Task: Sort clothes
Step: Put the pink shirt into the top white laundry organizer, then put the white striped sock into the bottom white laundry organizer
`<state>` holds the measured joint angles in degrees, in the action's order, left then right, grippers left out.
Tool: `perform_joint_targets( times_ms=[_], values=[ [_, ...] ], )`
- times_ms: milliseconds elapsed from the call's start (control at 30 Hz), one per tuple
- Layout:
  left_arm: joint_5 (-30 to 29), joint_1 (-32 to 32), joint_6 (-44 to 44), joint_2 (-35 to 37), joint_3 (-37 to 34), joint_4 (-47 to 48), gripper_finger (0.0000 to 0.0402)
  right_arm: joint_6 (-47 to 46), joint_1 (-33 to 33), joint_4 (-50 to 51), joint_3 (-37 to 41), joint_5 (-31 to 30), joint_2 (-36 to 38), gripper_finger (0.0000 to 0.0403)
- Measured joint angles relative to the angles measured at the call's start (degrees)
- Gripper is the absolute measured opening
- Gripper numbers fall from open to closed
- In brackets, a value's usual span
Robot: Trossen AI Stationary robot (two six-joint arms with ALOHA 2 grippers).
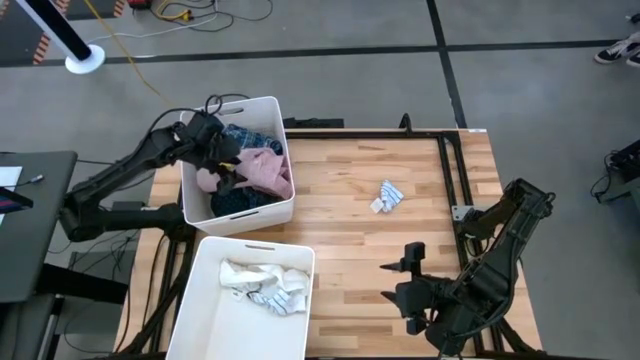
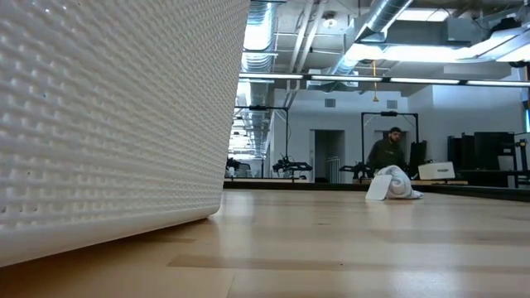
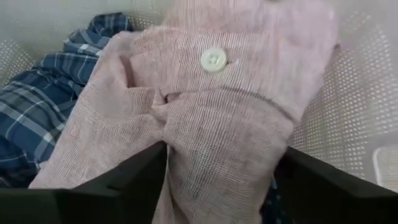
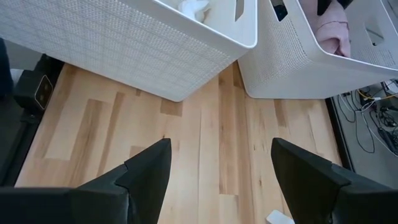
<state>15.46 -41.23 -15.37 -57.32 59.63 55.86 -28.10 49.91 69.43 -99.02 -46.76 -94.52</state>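
The far white bin [image 1: 290, 150] holds a pink shirt [image 1: 265, 172], a blue plaid shirt [image 1: 247, 136] and a dark dotted garment [image 1: 240, 201]. My left gripper [image 1: 222, 165] reaches into this bin and is opening around the pink shirt [image 3: 217, 112]. The plaid shirt [image 3: 37, 106] lies beside it. The near white bin [image 1: 205, 300] holds white socks [image 1: 265, 285]. One small white sock [image 1: 388, 196] lies on the table and also shows in the low view [image 2: 393, 184]. My right gripper [image 1: 405, 288] is open and empty over the table's near right part. My left gripper has a bunched fold of the pink shirt [image 3: 214, 158] between its two fingers [image 3: 140, 177], just below a white button [image 3: 213, 60]. Several layers lie between the open fingers. The fingers come from the table's left, slanting down into the bin. The shirt's other end [image 1: 275, 178] lies on the clothes in the bin.
The two bins stand side by side along the table's left side; both show in the right wrist view [image 4: 186, 56]. Bare wood [image 1: 360, 240] lies between the bins and my right arm. A black frame [image 1: 450, 170] runs along the table's right. A person [image 2: 387, 153] stands far behind the table.
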Motion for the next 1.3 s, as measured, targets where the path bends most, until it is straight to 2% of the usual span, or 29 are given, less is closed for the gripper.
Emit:
perform_joint_targets(
  times_ms=[133, 567, 700, 1000, 1300],
  values=[
    [1.3, 0.0, -0.2, 0.1, 2.6, 1.9, 0.0291, 0.0, 0.0, 0.0, 0.0, 0.0, 0.0, 0.0291],
    [1.1, 1.2, 2.6, 4.8, 11.5, -0.5, 0.0290, 0.0, 0.0, 0.0, 0.0, 0.0, 0.0, 0.0291],
    [1.2, 4.5, 5.3, 9.0, 12.0, -4.4, 0.0290, 0.0, -0.1, 0.0, 0.0, 0.0, 0.0, 0.0291],
    [1.5, 16.1, 11.2, 19.8, 12.0, -16.6, 0.0290, 0.2, -1.1, 0.6, 0.0, 0.0, 0.0, 0.0291],
    [1.5, 19.1, 13.3, 28.0, 9.5, -17.1, 0.0290, 0.5, -3.0, 1.0, 0.0, 0.0, 0.0, 0.0291]
  ],
)
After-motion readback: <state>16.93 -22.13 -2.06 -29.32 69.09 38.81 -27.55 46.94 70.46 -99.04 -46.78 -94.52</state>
